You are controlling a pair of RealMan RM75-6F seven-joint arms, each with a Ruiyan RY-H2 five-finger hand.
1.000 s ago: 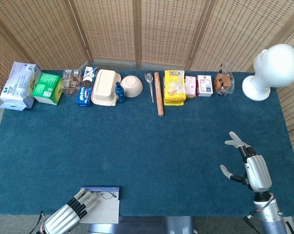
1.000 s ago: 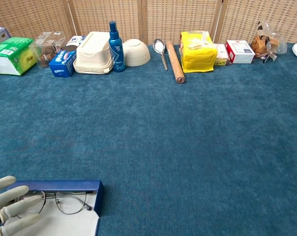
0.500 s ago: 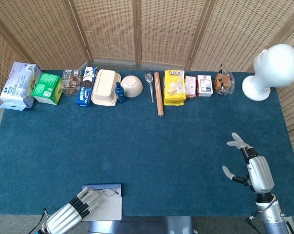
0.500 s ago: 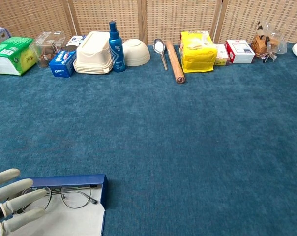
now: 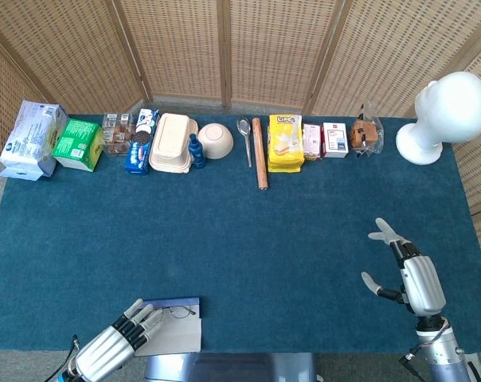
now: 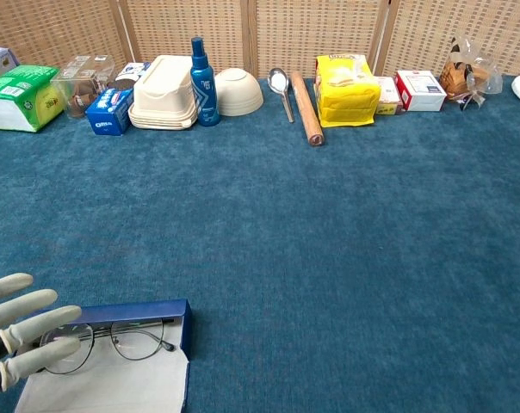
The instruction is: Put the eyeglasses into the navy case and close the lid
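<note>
The navy case (image 6: 133, 311) lies open at the table's near left edge, showing its pale lining (image 5: 178, 334). Thin wire eyeglasses (image 6: 138, 342) lie inside it against the navy far wall. My left hand (image 6: 26, 331) reaches in from the left with straight, spread fingers; its fingertips (image 6: 66, 346) overlap the left lens and the case's left end. It grips nothing that I can see. In the head view the left hand (image 5: 117, 344) covers the case's left part. My right hand (image 5: 412, 274) hovers over the right side of the table, fingers apart and empty.
Along the far edge stand packets (image 5: 33, 137), a green box (image 5: 77, 143), a clamshell box (image 5: 173, 142), a blue bottle (image 6: 201, 70), a bowl (image 5: 215, 140), a spoon, a rolling pin (image 5: 260, 153), a yellow bag (image 5: 285, 142) and a white mannequin head (image 5: 447, 111).
The open case with the eyeglasses has slid a little to the right and away from the near edge, with my left hand's fingers moving along. The right hand has barely shifted.
</note>
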